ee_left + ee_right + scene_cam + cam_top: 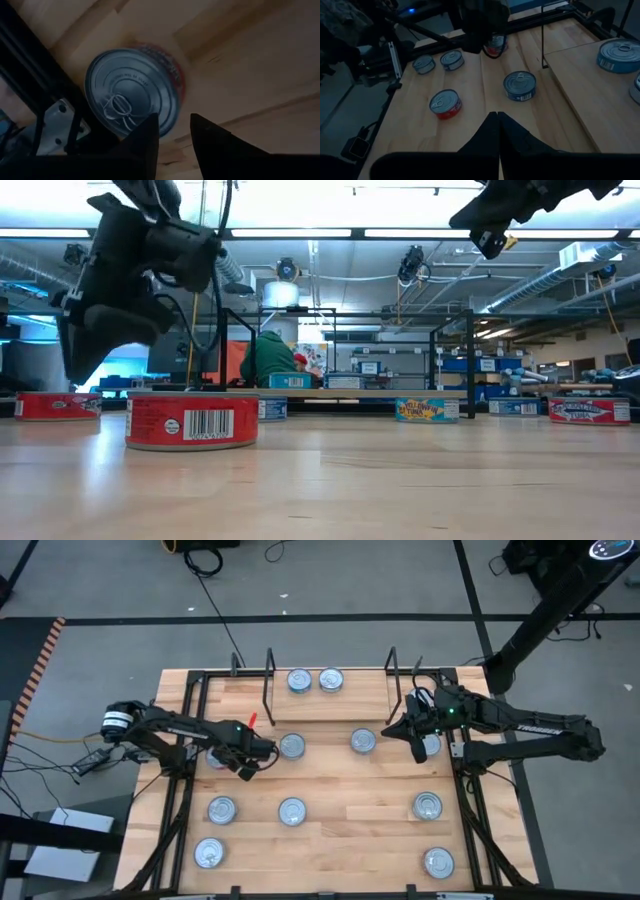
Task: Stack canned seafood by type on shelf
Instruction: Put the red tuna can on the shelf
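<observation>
The canned seafood lay spread over the wooden table [330,840]. Two tins [299,681] stood side by side on the shelf [330,700], the raised board between the black wire uprights [268,680] at the far edge. Two more, one [291,746] near the left arm and another [363,741] near the right arm, lay just in front of the shelf. Five others lay nearer the front: three on the left, two on the right.

One red tin [132,90] was partly hidden. In the high view only a small part of it showed under the left gripper [248,762]. In the left wrist view its silver lid with the pull ring was clear, but the embossed ring of letters on the lid was too small to read and most of its red side was hidden. The left gripper's fingers [145,140] stood a little apart, holding nothing, with the tin just beyond their tips.

In the low view, a red tin [192,421] with a white barcode stood nearest the camera. A tin [427,410] further back carried a yellow and blue label, whose words I could not make out with certainty. The writing on another red tin [590,411] at the right was also unreadable.

The right gripper [498,120] hung above the table near the shelf's right upright, fingers pressed together and empty. The right arm [530,730] carried white lettering, too small to read surely.
</observation>
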### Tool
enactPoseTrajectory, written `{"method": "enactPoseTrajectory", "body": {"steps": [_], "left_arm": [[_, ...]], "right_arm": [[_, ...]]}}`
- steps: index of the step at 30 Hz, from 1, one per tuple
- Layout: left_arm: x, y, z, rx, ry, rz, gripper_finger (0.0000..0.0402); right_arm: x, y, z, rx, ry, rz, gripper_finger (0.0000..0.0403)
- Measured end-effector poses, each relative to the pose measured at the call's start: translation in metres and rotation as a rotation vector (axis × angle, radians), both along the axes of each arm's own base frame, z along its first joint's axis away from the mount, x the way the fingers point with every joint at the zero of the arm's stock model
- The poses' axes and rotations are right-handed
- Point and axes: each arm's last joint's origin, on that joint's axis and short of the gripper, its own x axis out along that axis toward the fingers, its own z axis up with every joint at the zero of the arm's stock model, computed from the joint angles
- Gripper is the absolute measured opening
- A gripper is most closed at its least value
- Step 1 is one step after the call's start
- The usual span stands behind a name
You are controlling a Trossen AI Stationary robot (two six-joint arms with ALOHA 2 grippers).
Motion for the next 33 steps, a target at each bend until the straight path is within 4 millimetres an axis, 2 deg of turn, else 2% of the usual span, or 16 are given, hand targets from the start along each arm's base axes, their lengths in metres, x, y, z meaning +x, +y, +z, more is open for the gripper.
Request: {"method": "enactPoseTrajectory", "body": {"steps": [8,15,20,26,33], "left_arm": [[-0.008,-0.003,-0.019,-0.097,0.020,0.014,0.0117],[-0.012,-0.004,-0.026,-0.124,0.009,-0.009,0.0104],[-0.012,-0.003,-0.026,-0.123,0.020,-0.036,0.0074],[-0.006,-0.004,-0.022,-0.142,-0.005,-0.105,0.0011],[0.014,-0.003,-0.005,-0.152,-0.118,-0.200,0.0003]], "right_arm": [[0.000,0.000,0.000,-0.001,0.000,0.001,0.0003],[0.000,0.000,0.000,-0.002,0.000,0.001,0.0003],[0.000,0.000,0.000,-0.016,-0.001,0.007,0.0003],[0.000,-0.001,0.000,-0.022,-0.002,0.002,0.0003],[-0.001,-0.003,0.000,-0.026,-0.002,-0.007,0.0003]]}}
